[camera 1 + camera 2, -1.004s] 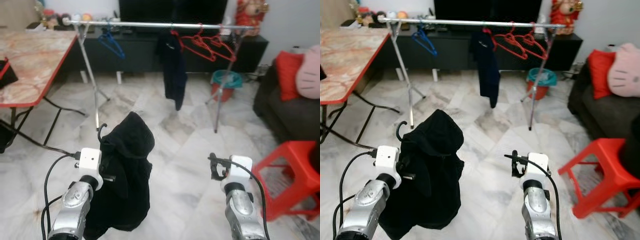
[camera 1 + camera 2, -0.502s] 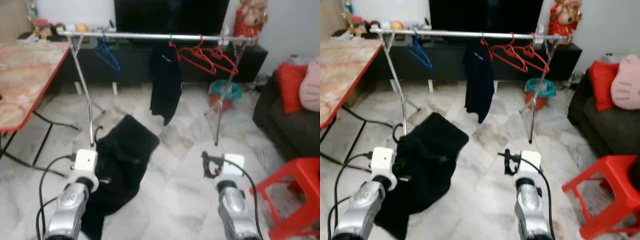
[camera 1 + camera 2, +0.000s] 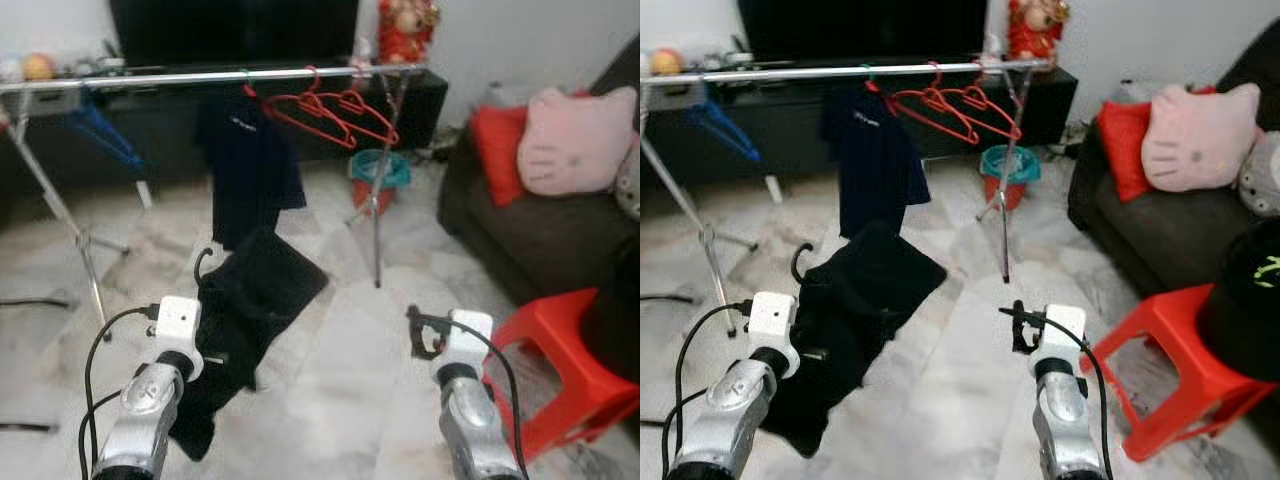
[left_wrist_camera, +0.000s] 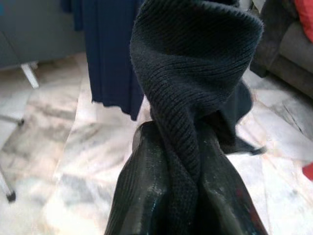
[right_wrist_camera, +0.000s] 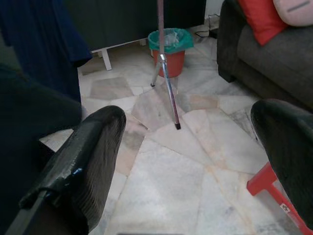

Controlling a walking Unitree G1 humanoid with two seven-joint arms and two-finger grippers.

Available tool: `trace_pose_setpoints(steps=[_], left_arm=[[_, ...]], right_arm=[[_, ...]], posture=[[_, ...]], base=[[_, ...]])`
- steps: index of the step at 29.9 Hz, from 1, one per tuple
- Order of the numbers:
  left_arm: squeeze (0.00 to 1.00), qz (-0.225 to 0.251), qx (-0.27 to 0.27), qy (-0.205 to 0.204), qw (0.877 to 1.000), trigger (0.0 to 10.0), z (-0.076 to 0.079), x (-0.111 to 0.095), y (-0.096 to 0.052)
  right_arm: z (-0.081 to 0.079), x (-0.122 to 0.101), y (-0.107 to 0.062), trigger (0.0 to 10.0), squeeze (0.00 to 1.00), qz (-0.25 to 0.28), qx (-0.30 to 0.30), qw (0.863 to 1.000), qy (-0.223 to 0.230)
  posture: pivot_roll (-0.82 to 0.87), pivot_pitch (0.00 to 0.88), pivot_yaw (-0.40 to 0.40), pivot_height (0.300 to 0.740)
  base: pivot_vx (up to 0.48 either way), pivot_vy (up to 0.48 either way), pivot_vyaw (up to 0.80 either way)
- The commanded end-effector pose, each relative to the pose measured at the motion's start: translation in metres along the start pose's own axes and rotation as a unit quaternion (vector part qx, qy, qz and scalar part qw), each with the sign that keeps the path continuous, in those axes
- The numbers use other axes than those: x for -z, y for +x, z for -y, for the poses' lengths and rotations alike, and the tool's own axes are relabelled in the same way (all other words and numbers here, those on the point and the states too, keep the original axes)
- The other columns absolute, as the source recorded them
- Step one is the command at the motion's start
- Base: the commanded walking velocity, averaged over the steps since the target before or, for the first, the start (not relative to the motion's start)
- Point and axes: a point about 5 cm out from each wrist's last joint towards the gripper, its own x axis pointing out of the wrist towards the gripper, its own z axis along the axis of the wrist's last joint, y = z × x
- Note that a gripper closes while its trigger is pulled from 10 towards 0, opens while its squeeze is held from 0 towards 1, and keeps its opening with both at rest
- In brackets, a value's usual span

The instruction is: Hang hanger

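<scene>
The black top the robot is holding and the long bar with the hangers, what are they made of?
The black top looks like knitted fabric, soft and matte: fine ribbed rows show where the left pincer pinches it. The long bar looks like metal, silvery and shiny.

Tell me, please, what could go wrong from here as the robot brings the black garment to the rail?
The black garment hangs low from the left pincer, so it could drag or snag on the rack's leg. The pincer seems to pinch mostly cloth, so the hanger's hook may slip. The red stool stands close on the right.
</scene>
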Motion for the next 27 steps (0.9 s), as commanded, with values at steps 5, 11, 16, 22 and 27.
trace_pose_setpoints(steps=[5, 11, 16, 22, 27], left_arm=[[0.0, 0.016, 0.002, 0.0, 1.0, 10.0, 0.0066, -0.0085, 0.0056], [0.0, 0.009, -0.018, 0.007, 1.0, 10.0, 0.0045, -0.0069, 0.0074], [0.0, 0.006, -0.03, 0.005, 1.0, 10.0, 0.0028, -0.0057, 0.0081], [0.0, 0.0, -0.037, 0.005, 0.999, 10.0, 0.0033, -0.0037, 0.0086], [0.0, -0.001, -0.042, 0.007, 0.999, 10.0, 0.0029, -0.0036, 0.009]], right_arm=[[0.0103, -0.002, 0.0006, 10.0, 0.0, 0.004, 0.008, 1.0, -0.01], [0.0057, -0.0025, -0.0004, 10.0, 0.0, 0.009, -0.011, 1.0, -0.016], [0.0049, -0.0013, -0.0011, 10.0, 0.0, 0.007, -0.014, 1.0, -0.013], [0.0054, 0.0026, -0.0017, 10.0, 0.0, -0.007, -0.011, 1.0, -0.002], [0.0042, 0.0031, -0.0016, 10.0, 0.0, -0.009, -0.016, 1.0, -0.003]], posture=[[-0.17, 0.0, -0.029, 0.74], [-0.17, 0.0, -0.03, 0.74], [-0.17, 0.0, -0.032, 0.74], [-0.17, 0.0, -0.031, 0.74], [-0.17, 0.0, -0.031, 0.74]], base=[[0.395, 0.0, 0.0], [0.394, 0.0, 0.53], [0.397, 0.0, 0.8], [0.398, 0.0, 0.27], [0.397, 0.0, 0.0]])
